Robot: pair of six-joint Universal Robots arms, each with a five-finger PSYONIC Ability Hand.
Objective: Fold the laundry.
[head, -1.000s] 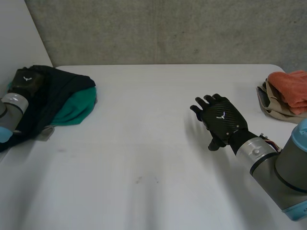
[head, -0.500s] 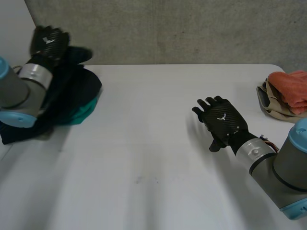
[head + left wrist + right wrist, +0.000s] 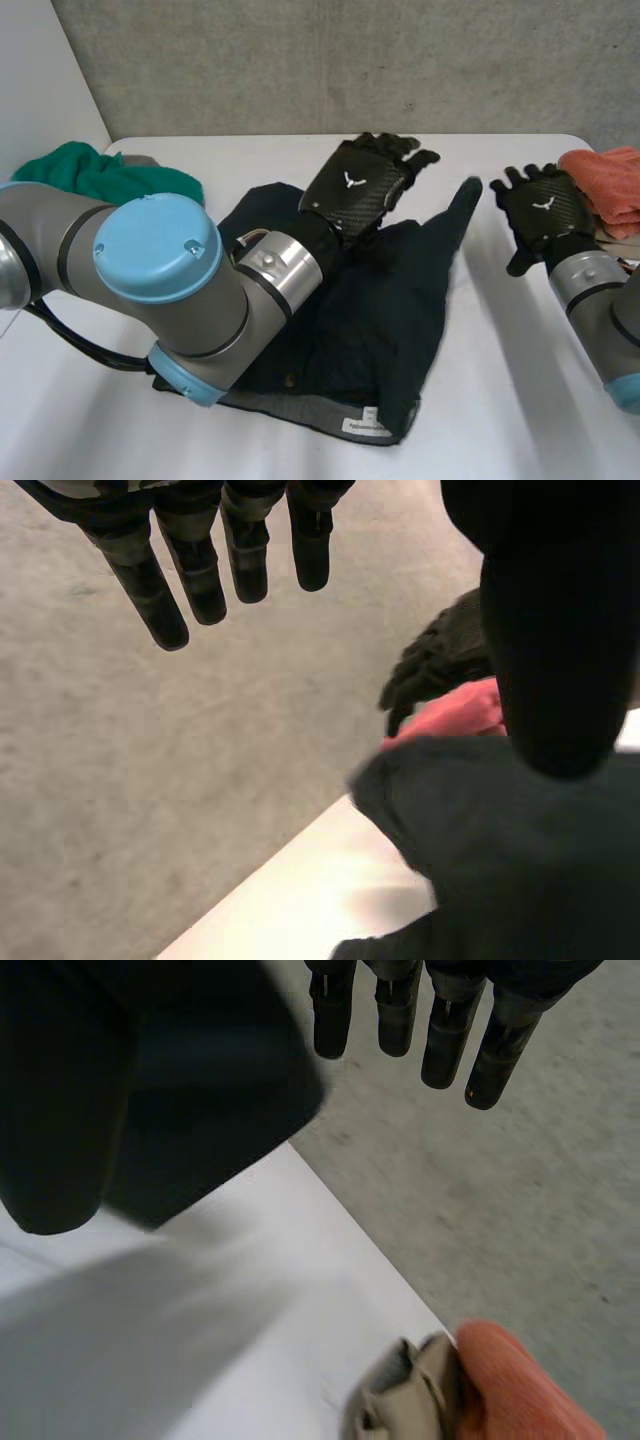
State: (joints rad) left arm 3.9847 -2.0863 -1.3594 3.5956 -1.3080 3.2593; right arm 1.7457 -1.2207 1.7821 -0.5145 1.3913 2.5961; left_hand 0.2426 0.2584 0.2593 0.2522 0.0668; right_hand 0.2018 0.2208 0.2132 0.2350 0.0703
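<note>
We find the dark garment (image 3: 370,330) still partly in the air, coming down over the middle of the table (image 3: 520,400). The left hand (image 3: 358,190) is above its far edge, fingers straight and apart, gripping nothing. The right hand (image 3: 540,215) hangs spread and empty beside the orange cloth (image 3: 610,185). We judge spreading comes first: each hand should take a separate corner and draw the garment flat before any fold.
</note>
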